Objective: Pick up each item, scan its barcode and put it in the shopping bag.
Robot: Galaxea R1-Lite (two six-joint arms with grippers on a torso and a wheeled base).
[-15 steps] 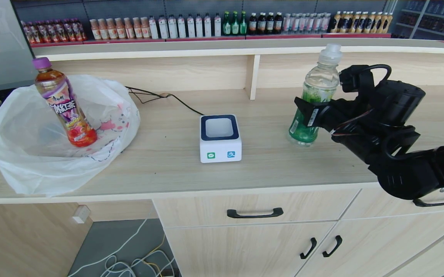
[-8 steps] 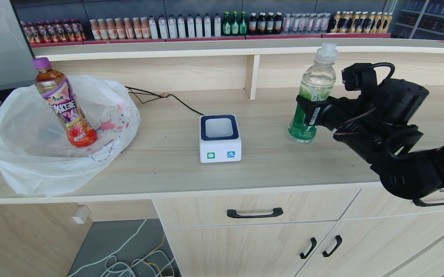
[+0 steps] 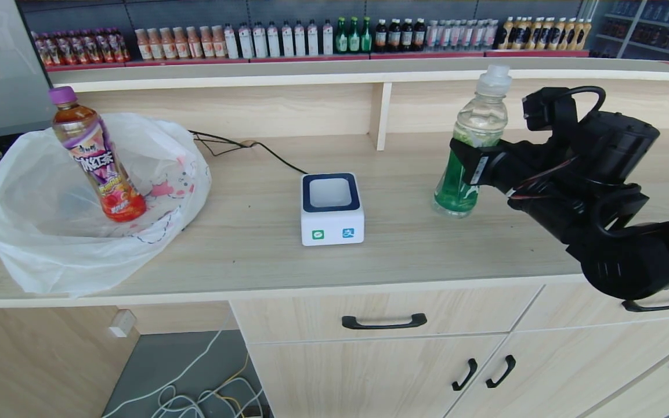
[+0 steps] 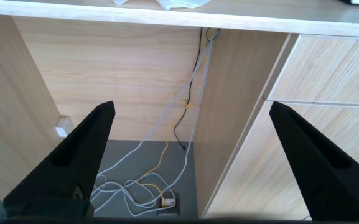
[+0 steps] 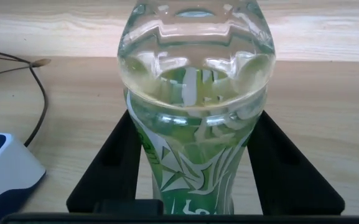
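Beneath the tabletop (image 3: pixel 404 255) edge, the left end effector (image 4: pixel 191 109) hangs with its fingers (image 4: pixel 73 162) spread wide. At frame right, the right end effector (image 3: pixel 469 161) clamps the green bottle (image 3: pixel 455 194) upright at mid-body. The white scanner (image 3: pixel 332 209) sits at centre, and at left the shopping bag (image 3: pixel 32 232) holds a tilted tea bottle (image 3: pixel 99 162).

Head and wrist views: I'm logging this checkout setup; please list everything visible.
green bottle: one, clear with green label, upright at right of counter
tea bottle: one, reddish with purple cap, leaning inside shopping bag
shopping bag: one, white translucent, counter's left
scanner: one, white with dark-blue top, counter's middle
desk cables: a few, black, behind scanner
shelf bottles: many, mixed colours, back shelf
drawer handles: several, black, below counter
floor cables: several, white and yellow, under counter
right gripper: black, shut on green bottle
left gripper: black, open, below counter level
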